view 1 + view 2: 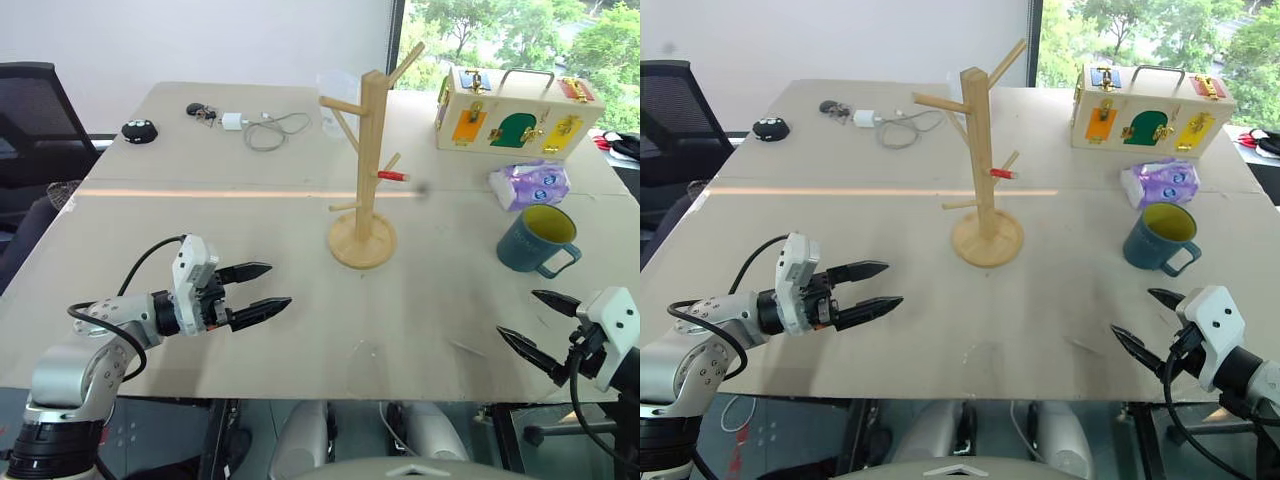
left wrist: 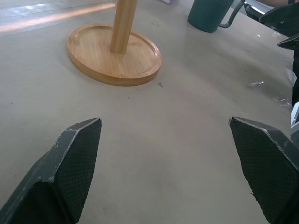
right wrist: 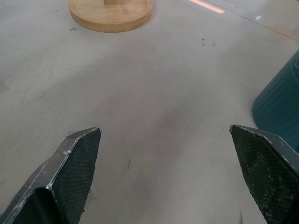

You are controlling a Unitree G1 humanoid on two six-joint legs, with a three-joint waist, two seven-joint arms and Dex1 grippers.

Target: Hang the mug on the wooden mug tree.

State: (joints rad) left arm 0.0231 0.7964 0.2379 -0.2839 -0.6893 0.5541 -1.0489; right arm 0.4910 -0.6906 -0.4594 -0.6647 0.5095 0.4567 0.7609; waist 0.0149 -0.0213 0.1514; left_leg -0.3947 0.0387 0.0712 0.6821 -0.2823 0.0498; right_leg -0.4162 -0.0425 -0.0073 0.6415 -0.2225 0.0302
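The dark teal mug [image 1: 538, 240] with a yellow-green inside stands upright on the table's right side, its loop handle turned toward the near right. The wooden mug tree [image 1: 367, 160] rises from a round disc base in the middle of the table, with a red-tipped peg on its right. My right gripper [image 1: 528, 323] hovers open just short of the mug, nothing between its fingers. My left gripper [image 1: 262, 290] is open over the near left of the table, pointing at the tree's base [image 2: 114, 53]. The mug's side [image 3: 279, 105] edges the right wrist view.
A pale wooden box [image 1: 517, 110] with coloured latches stands at the back right, a purple tissue pack [image 1: 529, 184] in front of it. A white charger with cable [image 1: 256, 126], keys [image 1: 201, 111] and a black puck [image 1: 139, 131] lie at the back left. A black chair [image 1: 35, 120] stands left of the table.
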